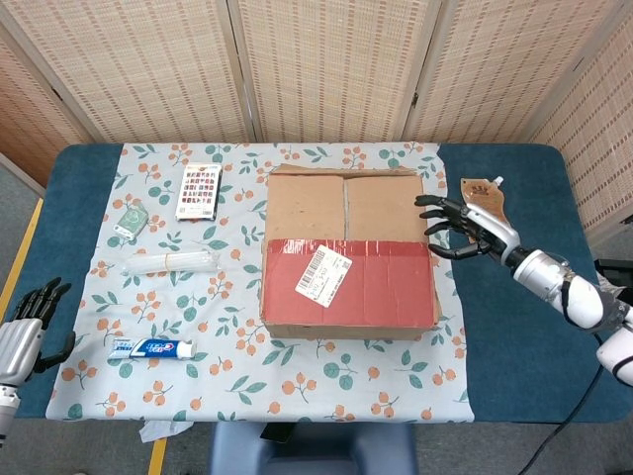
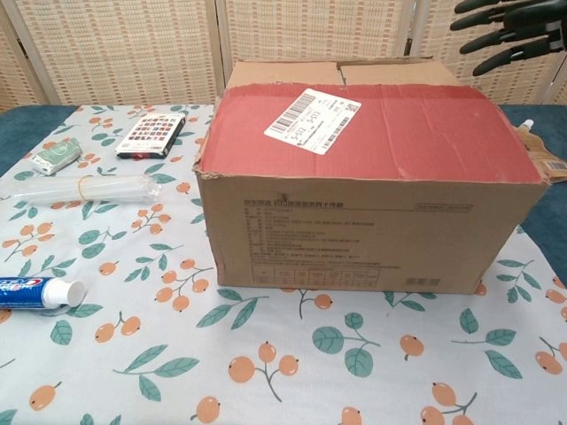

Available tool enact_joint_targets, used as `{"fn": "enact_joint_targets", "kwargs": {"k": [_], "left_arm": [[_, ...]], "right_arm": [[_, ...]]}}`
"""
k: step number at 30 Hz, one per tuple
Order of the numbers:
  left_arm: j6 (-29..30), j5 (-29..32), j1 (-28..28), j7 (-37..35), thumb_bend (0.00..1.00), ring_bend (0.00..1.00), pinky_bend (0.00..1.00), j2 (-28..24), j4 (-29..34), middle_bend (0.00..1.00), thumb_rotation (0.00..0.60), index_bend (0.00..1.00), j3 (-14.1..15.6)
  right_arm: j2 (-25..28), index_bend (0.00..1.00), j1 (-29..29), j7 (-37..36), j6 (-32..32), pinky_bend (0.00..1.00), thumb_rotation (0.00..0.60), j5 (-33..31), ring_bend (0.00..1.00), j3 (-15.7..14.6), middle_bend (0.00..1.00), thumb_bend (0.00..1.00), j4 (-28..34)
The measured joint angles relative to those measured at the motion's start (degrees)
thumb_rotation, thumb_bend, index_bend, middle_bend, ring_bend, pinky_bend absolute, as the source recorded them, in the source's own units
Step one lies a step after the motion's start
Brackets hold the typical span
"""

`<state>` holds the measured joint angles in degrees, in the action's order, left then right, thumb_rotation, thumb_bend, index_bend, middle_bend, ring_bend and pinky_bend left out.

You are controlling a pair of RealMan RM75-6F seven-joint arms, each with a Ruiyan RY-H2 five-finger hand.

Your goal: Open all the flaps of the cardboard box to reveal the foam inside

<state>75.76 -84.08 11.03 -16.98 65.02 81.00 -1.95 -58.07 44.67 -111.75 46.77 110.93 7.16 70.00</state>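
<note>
The cardboard box (image 1: 348, 252) (image 2: 372, 186) stands mid-table with every flap down. Its near top flap (image 1: 351, 282) (image 2: 381, 133) is red and carries a white label (image 1: 323, 273) (image 2: 312, 109); two plain brown flaps (image 1: 343, 206) lie behind it. No foam shows. My right hand (image 1: 463, 227) (image 2: 514, 31) hovers by the box's right top edge, fingers spread toward the box and holding nothing. Over the table's left front corner my left hand (image 1: 25, 332) stays with fingers apart, far from the box.
Left of the box on the floral cloth (image 1: 227, 381) lie a toothpaste tube (image 1: 153, 348) (image 2: 35, 292), a clear tube with a rubber band (image 1: 170, 262) (image 2: 84, 189), a patterned card box (image 1: 200, 190) (image 2: 152, 135) and a small green packet (image 1: 130, 219) (image 2: 57, 157). A brown pouch (image 1: 482, 194) lies right of the box.
</note>
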Motion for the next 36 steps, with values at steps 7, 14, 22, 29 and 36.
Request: {"fn": "enact_joint_targets", "kwargs": {"k": [7,14,22,29,36], "left_arm": [[0.08,0.0,0.0,0.24,0.56,0.0,0.0,0.07,0.01,0.0,0.6,0.0,-0.03],[-0.06,0.11,0.04,0.16,0.56,0.0,0.0,0.11,-0.1,0.0,0.6,0.0,-0.08],[-0.17,0.01,0.19,1.04,0.56,0.0,0.0,0.33,-0.19,0.0,0.6,0.0,-0.06],[-0.82,0.42,0.49,2.06,0.56,0.0,0.0,0.65,-0.16,0.0,0.6,0.0,-0.14],[-0.86,0.19,0.71,4.47,0.56,0.0,0.0,1.22,0.11,0.0,0.6,0.0,-0.01]], "right_arm": [[-4.18,0.17,5.55,-5.77,3.75,0.25,0.6,-0.43,0.14,-7.48,0.09,0.38,-6.28],[-5.46,0.17,6.97,-7.41,6.46,0.25,0.6,-1.6,0.14,-11.56,0.09,0.38,-8.27],[-5.74,0.17,8.41,-9.09,9.18,0.28,0.6,-2.51,0.13,-15.28,0.09,0.38,-8.75],[-4.23,0.17,8.78,-8.61,11.85,0.3,0.6,-2.86,0.12,-16.78,0.08,0.38,-6.98],[0.82,0.17,8.67,-7.67,16.77,0.3,0.6,-2.14,0.11,-18.47,0.07,0.38,-1.38]]}}
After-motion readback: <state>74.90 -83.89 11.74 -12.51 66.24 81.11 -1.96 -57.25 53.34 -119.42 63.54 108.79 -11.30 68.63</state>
